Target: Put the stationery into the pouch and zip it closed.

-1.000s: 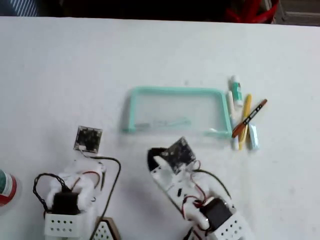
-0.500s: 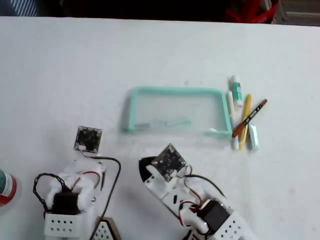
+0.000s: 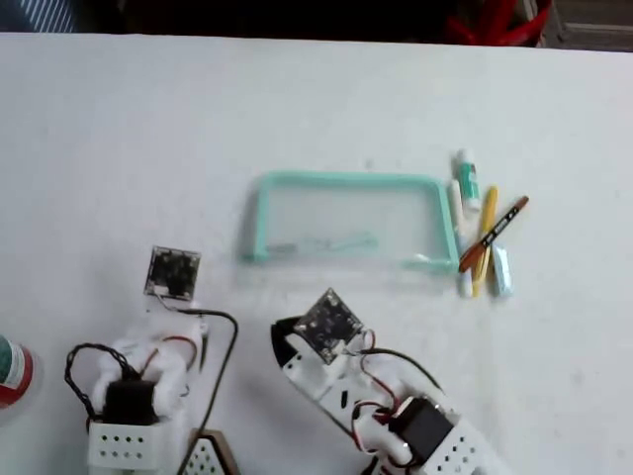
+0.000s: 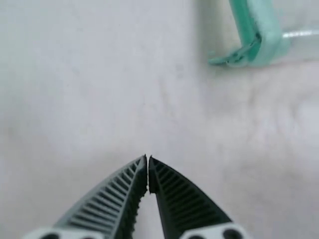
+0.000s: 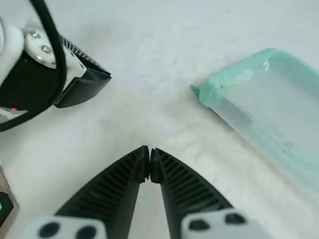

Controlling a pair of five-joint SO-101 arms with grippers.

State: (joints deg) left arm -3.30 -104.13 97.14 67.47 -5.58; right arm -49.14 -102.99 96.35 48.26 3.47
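High view: I am logging loose pens and a glue stick lying lengthwise, pointing away from the arms, beside the clear mint-edged zip pouch, nearer the right arm. Left wrist view: the left gripper is resting pinched together. Right wrist view: the right gripper is doing likewise, with the pouch ahead.

Cropped by the left wrist view's edge: the pouch, one corner in frame; clipped likewise in the right wrist view. Overlapping on the table beside it, high view: the stationery, pieces too small to sort. Halved by that view's edge: a red-and-green round object.
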